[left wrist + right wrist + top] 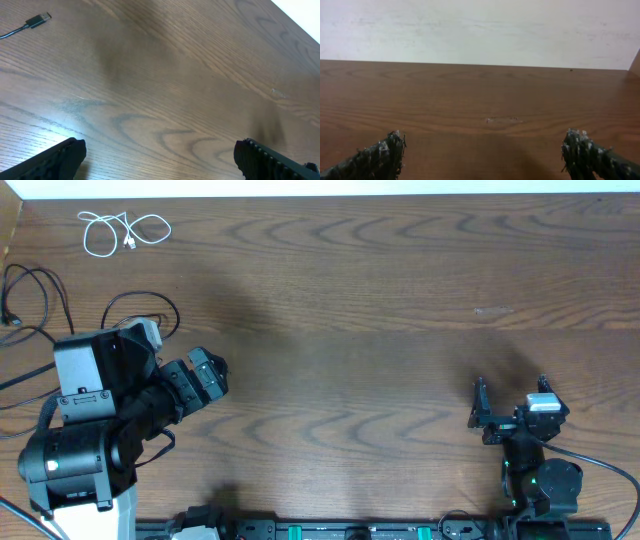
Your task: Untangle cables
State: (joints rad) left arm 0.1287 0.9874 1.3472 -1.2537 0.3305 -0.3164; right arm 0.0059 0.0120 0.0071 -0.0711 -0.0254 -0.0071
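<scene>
Fingertips of the left claw (160, 152) fill the bottom corners of its wrist view, spread wide, nothing between them but bare table (350, 330). Right claw (482, 150) same: jaws wide, empty, pointing across the wood toward the back wall. Overhead shows both claws (212, 375) (512, 392) raised over the robot's side of the table, well apart from each other. Looks like a parked or ready pose, since neither is reaching for anything.

Task things all sit on the left claw's side:
- white cable (125, 230): far beyond the left claw and off to its left, near the table's far corner, in loose loops, touching no other cord. Lying alone like that, it reads as already separated.
- black cable (35, 295): well left of the left claw, beside the arm's body, looping toward the table edge.
- black loop (130, 297): just behind the left claw, partly hidden by the arm. Cannot tell if it crosses the other black cord.
- black plug (39, 21): ahead and left of the left claw in its wrist view, flat on the wood. Which black cord it belongs to, cannot tell.

Nothing near the right claw. Likely only the black pair needs checking, and the left claw is the closer one.
</scene>
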